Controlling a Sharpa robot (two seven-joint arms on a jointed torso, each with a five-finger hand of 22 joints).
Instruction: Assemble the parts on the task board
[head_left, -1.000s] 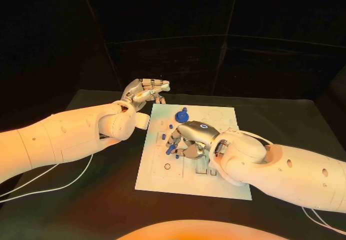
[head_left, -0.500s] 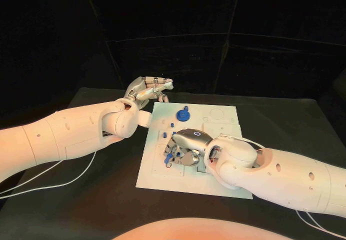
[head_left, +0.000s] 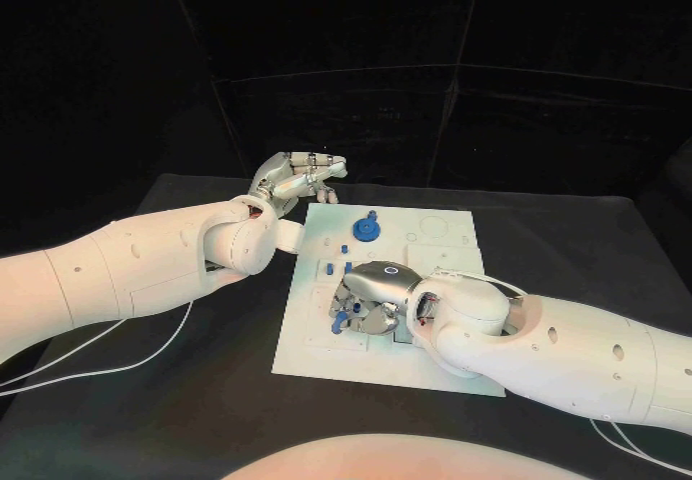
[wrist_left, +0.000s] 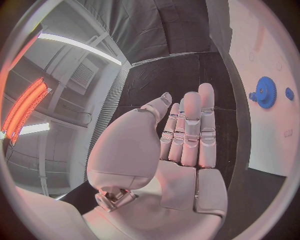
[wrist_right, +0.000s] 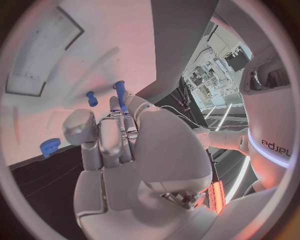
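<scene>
Here black table (head_left: 173, 400) bears white task board (head_left: 447, 235); right hand (head_left: 372, 297) pinches blue part (wrist_right: 120, 95); left hand (head_left: 296, 178) empty, fingers partly curled.

The right hand (head_left: 369, 296) covers the task board's (head_left: 447, 365) near-left middle; a blue gear (head_left: 369, 229) stands far; the board's far-right part lies open.

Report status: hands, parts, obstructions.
Left hand partly open, off the task board. Right hand grips blue peg over board. Blue gear untouched. No obstruction seen.
</scene>
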